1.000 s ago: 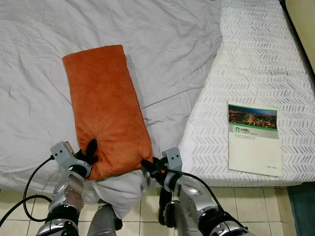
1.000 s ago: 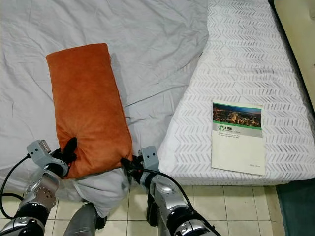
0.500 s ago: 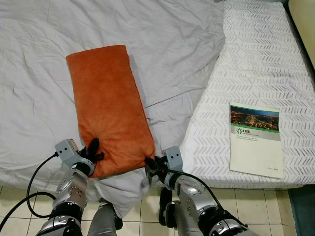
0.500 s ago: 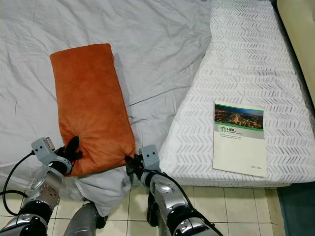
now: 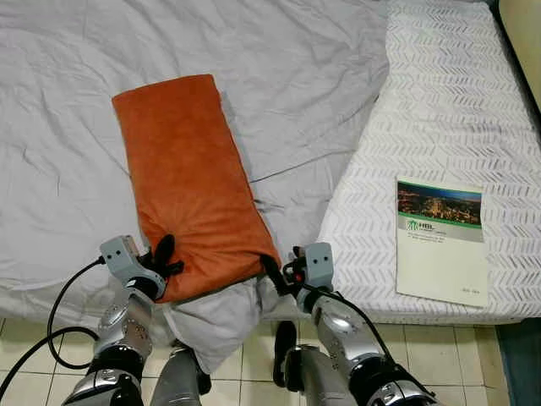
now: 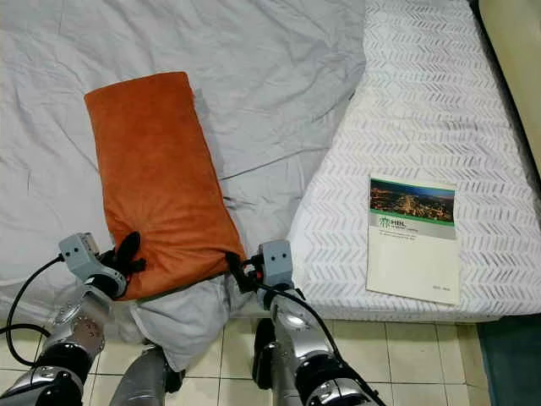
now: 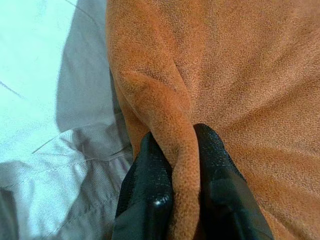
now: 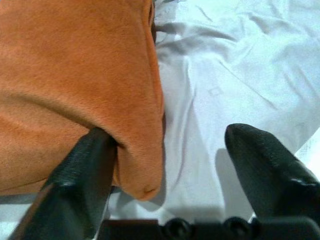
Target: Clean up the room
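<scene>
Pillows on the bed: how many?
1. The orange pillow lies lengthwise on the grey sheet; left gripper is pinching its near corner, right gripper is open at the other near corner. More could be out of frame.

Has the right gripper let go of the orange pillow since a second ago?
Yes. The right gripper was pinching the orange pillow at its near corner; now it is open, one finger against that corner, and nearer the booklet.

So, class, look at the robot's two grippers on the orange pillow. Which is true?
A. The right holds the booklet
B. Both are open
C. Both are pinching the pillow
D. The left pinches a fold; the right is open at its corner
D: the left gripper pinches a fold of the orange pillow; the right gripper is open at its corner.
</scene>
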Motion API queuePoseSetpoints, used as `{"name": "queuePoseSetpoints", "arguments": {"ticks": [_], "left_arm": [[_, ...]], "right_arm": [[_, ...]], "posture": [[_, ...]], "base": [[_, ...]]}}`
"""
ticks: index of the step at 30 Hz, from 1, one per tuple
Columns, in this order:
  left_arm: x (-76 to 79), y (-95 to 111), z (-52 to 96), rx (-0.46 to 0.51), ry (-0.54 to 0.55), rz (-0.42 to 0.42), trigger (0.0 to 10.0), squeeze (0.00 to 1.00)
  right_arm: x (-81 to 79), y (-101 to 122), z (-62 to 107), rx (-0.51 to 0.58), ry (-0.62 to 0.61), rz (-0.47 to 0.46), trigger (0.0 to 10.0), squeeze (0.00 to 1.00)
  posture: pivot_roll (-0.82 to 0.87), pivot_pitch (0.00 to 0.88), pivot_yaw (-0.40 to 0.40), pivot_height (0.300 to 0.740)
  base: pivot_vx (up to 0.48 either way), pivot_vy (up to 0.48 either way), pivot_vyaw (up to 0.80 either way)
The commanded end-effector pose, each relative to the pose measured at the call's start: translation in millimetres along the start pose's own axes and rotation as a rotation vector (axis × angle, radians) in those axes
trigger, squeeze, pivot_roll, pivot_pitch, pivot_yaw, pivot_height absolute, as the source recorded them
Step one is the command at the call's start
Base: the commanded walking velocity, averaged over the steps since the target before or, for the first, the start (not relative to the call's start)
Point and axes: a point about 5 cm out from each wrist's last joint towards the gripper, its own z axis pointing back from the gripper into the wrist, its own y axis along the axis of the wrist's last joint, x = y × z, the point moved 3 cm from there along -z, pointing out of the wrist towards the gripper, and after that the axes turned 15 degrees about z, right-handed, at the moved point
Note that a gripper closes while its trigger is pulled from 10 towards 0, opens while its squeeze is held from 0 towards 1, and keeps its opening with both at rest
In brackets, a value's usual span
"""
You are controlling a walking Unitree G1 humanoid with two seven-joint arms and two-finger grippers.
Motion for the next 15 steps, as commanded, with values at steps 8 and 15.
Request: {"name": "queuePoseSetpoints", "arguments": {"ticks": [8, 15], "left_arm": [[-37.6, -41.1, 29.4, -0.153, 0.134, 0.001, 0.0, 0.00], [-38.9, -44.8, 32.8, -0.164, 0.127, -0.008, 0.0, 0.00]], "right_arm": [[38.9, 45.1, -15.6, 0.148, -0.122, -0.143, 10.0, 1.00], [35.0, 72.9, -28.3, 0.212, -0.044, -0.333, 10.0, 1.00]], "posture": [[0.00, 0.580, -0.183, 0.740], [0.02, 0.576, -0.188, 0.740]], "base": [[0.000, 0.000, 0.00], [0.000, 0.000, 0.00]]}}
